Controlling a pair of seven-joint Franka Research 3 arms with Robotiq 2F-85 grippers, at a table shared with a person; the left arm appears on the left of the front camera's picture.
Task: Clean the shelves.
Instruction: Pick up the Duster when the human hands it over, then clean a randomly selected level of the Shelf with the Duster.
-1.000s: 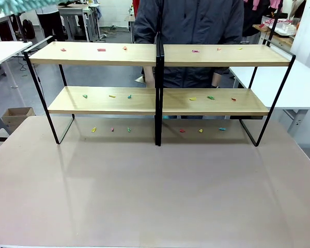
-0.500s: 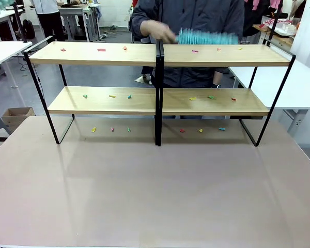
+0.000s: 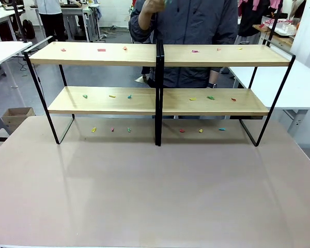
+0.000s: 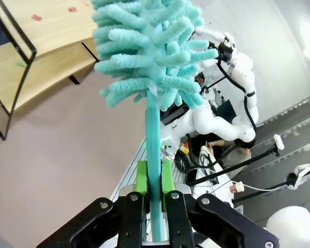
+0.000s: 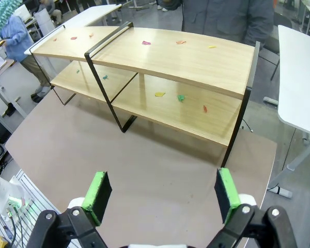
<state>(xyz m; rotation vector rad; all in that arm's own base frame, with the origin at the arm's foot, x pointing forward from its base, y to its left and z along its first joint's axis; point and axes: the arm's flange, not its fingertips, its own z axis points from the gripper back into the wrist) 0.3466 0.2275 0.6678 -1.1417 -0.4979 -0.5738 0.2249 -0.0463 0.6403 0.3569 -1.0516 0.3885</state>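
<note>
left fingers (image 4: 141,178) clamp tight on the teal duster (image 4: 152,57) by its handle, head raised ready to sweep; right fingers (image 5: 98,196) gape wide, empty. shelves (image 3: 139,54) (coloured scraps (image 3: 112,96) dotting both boards) stand along the far edge of the counter (image 3: 155,191)

Large brownish-grey tabletop (image 3: 155,196) in the foreground. Person in dark grey jacket (image 3: 196,31) stood at its far side. White table (image 3: 306,85) right, another (image 3: 2,50) left. Open cardboard box (image 3: 15,114) on floor, left.

- A brown-grey tabletop (image 3: 155,196) is filling the foreground.
- A white table (image 3: 2,50) is standing at left, another white table (image 3: 305,88) at right.
- A cardboard box (image 3: 13,121) is sitting on the grey floor (image 3: 98,77).
- Cluttered desks (image 3: 77,13) are standing before a white wall (image 3: 113,9).
</note>
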